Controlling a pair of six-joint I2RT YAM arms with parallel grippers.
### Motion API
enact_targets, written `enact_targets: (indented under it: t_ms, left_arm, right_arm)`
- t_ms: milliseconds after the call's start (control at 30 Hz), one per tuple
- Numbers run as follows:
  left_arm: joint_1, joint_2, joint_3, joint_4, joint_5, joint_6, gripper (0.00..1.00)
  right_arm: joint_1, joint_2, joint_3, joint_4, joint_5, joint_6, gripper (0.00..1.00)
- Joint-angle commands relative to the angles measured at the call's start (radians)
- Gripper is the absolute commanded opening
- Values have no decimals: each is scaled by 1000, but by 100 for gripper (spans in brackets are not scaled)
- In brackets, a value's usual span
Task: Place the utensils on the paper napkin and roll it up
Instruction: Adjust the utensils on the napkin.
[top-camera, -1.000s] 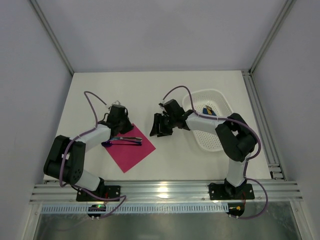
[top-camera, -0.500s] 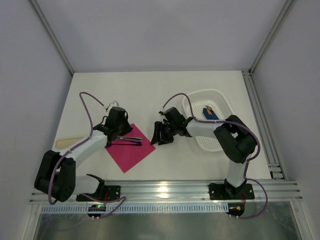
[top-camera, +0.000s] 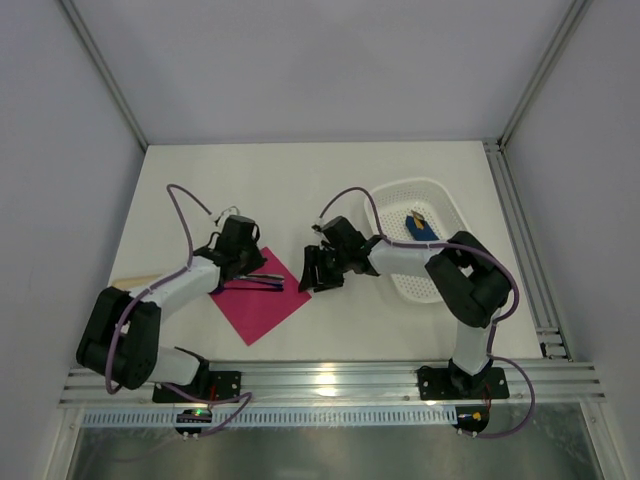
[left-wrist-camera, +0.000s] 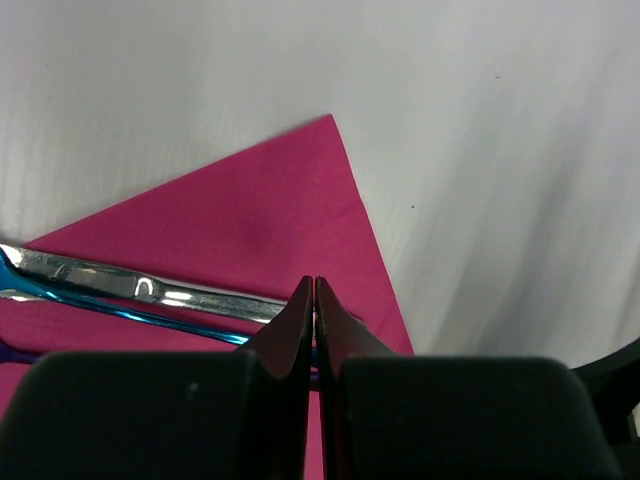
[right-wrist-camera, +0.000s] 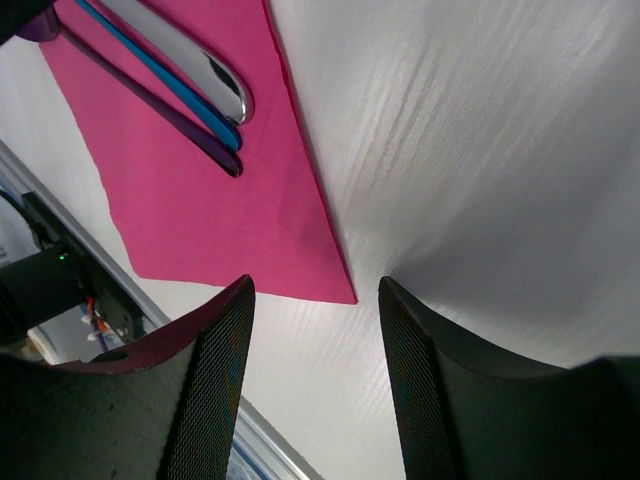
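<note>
The magenta paper napkin (top-camera: 258, 298) lies flat as a diamond in front of the left arm. The slim utensils (top-camera: 256, 281) lie side by side across its upper part. In the left wrist view their shiny handles (left-wrist-camera: 130, 290) cross the napkin (left-wrist-camera: 250, 215). My left gripper (top-camera: 244, 262) is shut, its tips (left-wrist-camera: 315, 283) just above the handle ends near the napkin's far corner. My right gripper (top-camera: 312, 272) is open and empty, low over the table. The napkin's right corner (right-wrist-camera: 345, 295) lies just ahead of its jaws (right-wrist-camera: 315, 300), and the utensil ends (right-wrist-camera: 215, 115) lie farther on.
A white mesh basket (top-camera: 440, 275) stands at the right with a blue strip (top-camera: 420, 222) in it. A pale beige stick (top-camera: 125, 284) lies left of the left arm. The aluminium rail (top-camera: 320, 380) runs along the near table edge.
My right gripper has moved a little nearer, closer to the napkin's right corner. My left arm shifted its elbow, uncovering the beige stick; its gripper stayed over the utensils.
</note>
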Motion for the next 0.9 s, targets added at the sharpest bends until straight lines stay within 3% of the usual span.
enact_targets:
  t_ms: [0, 133, 233, 300, 533, 600, 867]
  left_arm:
    - [-4, 56, 30, 83, 26, 5, 0]
    - [-4, 109, 65, 100, 12, 14, 0]
    - [-4, 130, 95, 88, -4, 12, 0]
    - [-4, 155, 115, 63, -47, 8, 0]
    - [-4, 182, 135, 42, -138, -32, 0]
    - [-4, 205, 157, 10, -165, -43, 0]
    - [-2, 242, 163, -6, -190, -74, 0]
  right_arm:
    - [3, -7, 61, -102, 112, -90, 57]
    - [3, -55, 99, -142, 186, -138, 49]
    - [3, -61, 122, -127, 121, -153, 31]
    - [3, -47, 141, -110, 74, -156, 25]
    - [1, 54, 300, -141, 12, -257, 24]
    - [1, 68, 314, -100, 14, -233, 6]
    - [1, 126, 317, 71, 21, -139, 4]
